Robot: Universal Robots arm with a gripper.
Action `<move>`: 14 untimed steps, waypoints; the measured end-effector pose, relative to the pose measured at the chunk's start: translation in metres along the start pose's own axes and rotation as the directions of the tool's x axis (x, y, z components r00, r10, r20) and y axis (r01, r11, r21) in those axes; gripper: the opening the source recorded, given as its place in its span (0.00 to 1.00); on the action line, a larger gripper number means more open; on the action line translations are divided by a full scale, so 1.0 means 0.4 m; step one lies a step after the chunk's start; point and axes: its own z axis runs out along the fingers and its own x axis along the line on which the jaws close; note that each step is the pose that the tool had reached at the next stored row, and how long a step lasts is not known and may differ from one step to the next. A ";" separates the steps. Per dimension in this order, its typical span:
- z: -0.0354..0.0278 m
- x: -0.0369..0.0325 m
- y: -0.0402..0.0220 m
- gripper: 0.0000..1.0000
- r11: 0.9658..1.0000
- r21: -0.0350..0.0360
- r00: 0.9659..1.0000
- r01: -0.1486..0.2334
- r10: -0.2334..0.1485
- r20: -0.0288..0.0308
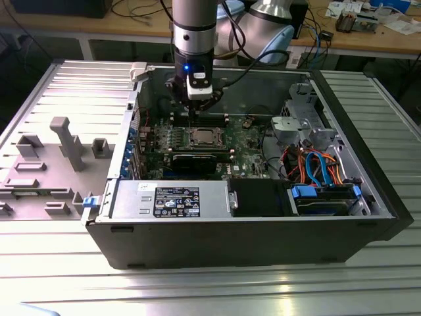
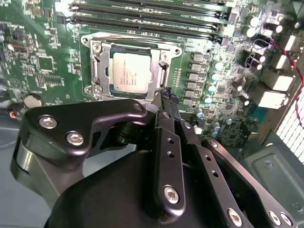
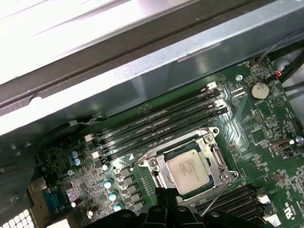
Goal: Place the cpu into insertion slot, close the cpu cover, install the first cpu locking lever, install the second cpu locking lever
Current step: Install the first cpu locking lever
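Note:
The cpu (image 2: 130,73) lies flat in the insertion slot (image 2: 164,76) on the green motherboard (image 1: 247,141), its silver top showing. The cpu cover (image 2: 97,71) is down around it, its window framing the chip. In the first wrist view the cpu (image 3: 190,167) sits inside the cover frame (image 3: 159,170), and a thin wire lever (image 3: 217,194) stands off one side of the socket. My gripper (image 1: 191,116) hangs just above the socket's far edge in the exterior view. Its black fingers (image 2: 167,118) are shut, with nothing between them, tips beside the socket's edge.
The board lies inside an open computer case (image 1: 250,230). Long black memory slots (image 3: 156,124) run beside the socket. A power supply (image 1: 171,201), drive cage (image 1: 325,197) and coloured cables (image 1: 312,164) sit around it. A grey fixture plate (image 1: 59,151) is at the exterior view's left.

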 end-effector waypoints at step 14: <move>0.000 0.023 -0.010 0.11 0.993 -0.004 0.993 0.115 -0.115 -0.003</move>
